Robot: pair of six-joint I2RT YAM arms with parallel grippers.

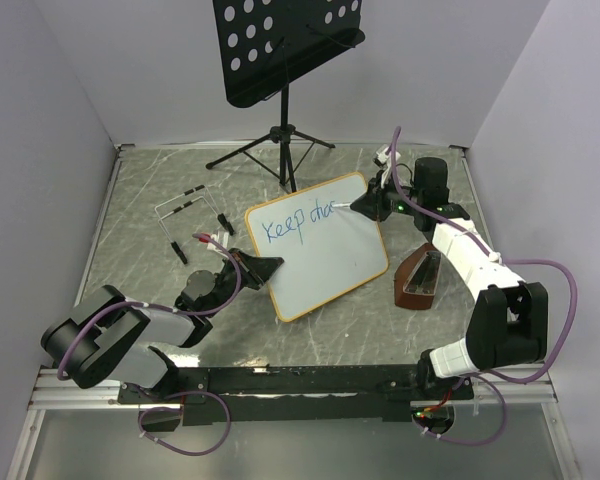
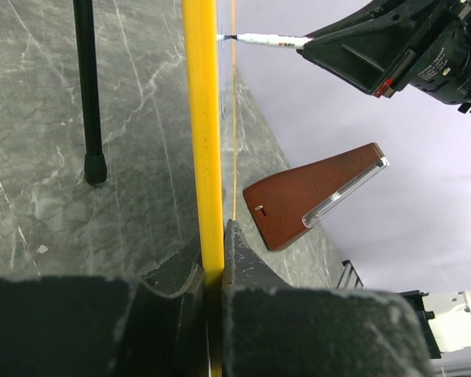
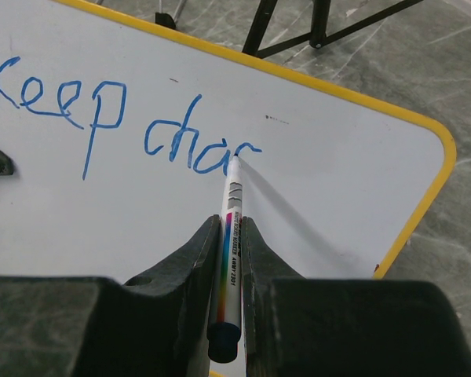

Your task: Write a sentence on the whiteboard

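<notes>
While right gripper (image 3: 229, 225) clamps marker (image 3: 233, 192), tip on whiteboard (image 3: 337, 157), sentence (image 3: 90, 129) reads "Keep cha"; left gripper (image 2: 213, 271) pinches its edge.

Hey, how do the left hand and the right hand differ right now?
The left hand is shut on the whiteboard's frame; the right hand is shut on a marker. The left hand grips the board's left edge; the right hand is over its upper right, marker tip at the end of the blue lettering. Both are shut on something.
</notes>
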